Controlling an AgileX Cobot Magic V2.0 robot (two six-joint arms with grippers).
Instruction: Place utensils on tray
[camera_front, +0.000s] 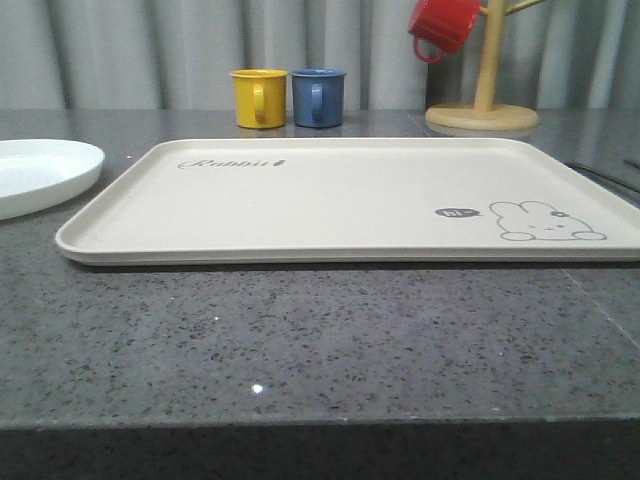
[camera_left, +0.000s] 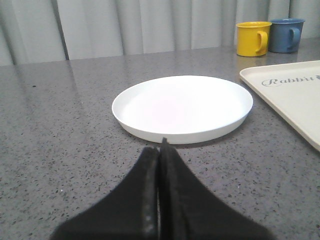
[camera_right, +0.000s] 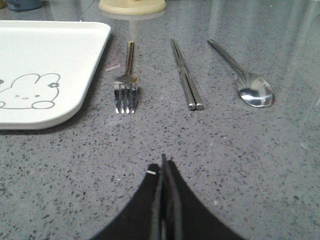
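Lying flat on table (camera_right: 240, 165) beside tray (camera_right: 50, 55): fork (camera_right: 126, 82), chopsticks (camera_right: 186, 77), spoon (camera_right: 245, 77); plate (camera_left: 182, 107) off tray's other side. Thin, stiff, slippery steel, probably light; pinch mid-handle. Left pincer (camera_left: 161, 150), right pincer (camera_right: 162, 167) closed, empty.

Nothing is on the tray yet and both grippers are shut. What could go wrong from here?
The fork, chopsticks and spoon lie flat on the counter, so the shut right gripper may slip off them. The chopsticks could split apart. The plate is shallow; the left gripper may push it.
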